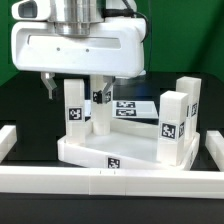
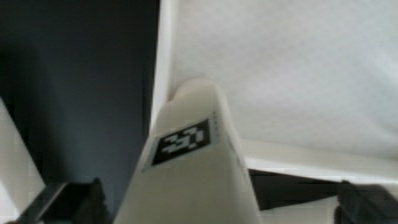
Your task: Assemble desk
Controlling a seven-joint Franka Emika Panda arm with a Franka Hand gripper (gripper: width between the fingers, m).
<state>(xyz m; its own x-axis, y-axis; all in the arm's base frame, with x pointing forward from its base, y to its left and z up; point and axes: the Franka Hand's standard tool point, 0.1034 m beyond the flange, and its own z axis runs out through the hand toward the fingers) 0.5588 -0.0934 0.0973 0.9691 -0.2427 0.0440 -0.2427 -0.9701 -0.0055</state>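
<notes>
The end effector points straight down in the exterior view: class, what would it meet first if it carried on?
Probably the upright leg between its fingers, then the tabletop below. The end effector seems to straddle it; depth is unclear.

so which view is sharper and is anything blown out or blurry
The exterior view is the sharper one: tags on the legs read clearly against the dark background, though the white tabletop and border rail wash together. The wrist view is soft throughout: the close leg and its tag are blurred, and the white surface behind it is a featureless bright patch.
</notes>
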